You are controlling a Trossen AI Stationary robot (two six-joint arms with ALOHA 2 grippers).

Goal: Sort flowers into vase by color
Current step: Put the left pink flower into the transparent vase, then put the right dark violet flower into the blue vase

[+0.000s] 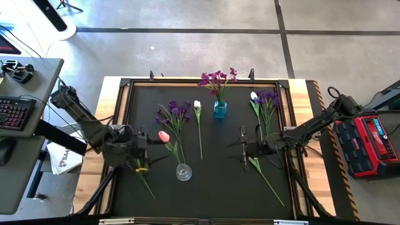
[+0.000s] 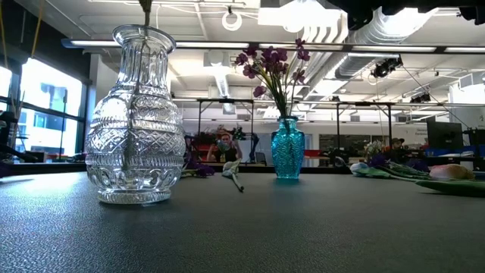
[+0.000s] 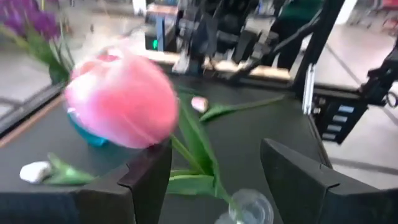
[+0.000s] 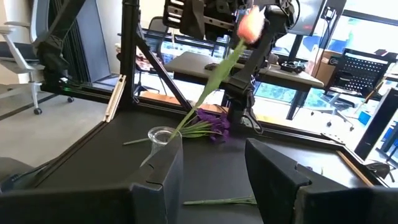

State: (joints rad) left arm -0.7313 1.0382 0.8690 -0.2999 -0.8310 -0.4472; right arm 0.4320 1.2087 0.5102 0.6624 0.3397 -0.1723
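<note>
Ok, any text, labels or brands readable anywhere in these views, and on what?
"SAA...", partly cut off: white sheet beside the table's left edge, high view.
White label on the red case at the right: too small to read.
Nothing else legible.

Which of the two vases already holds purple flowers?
The small blue glass vase at the table's far side; the clear glass vase holds only the pink tulip.

A red toolbox (image 1: 370, 144) and a keyboard (image 1: 14, 112) flank the table (image 1: 312, 94).
</note>
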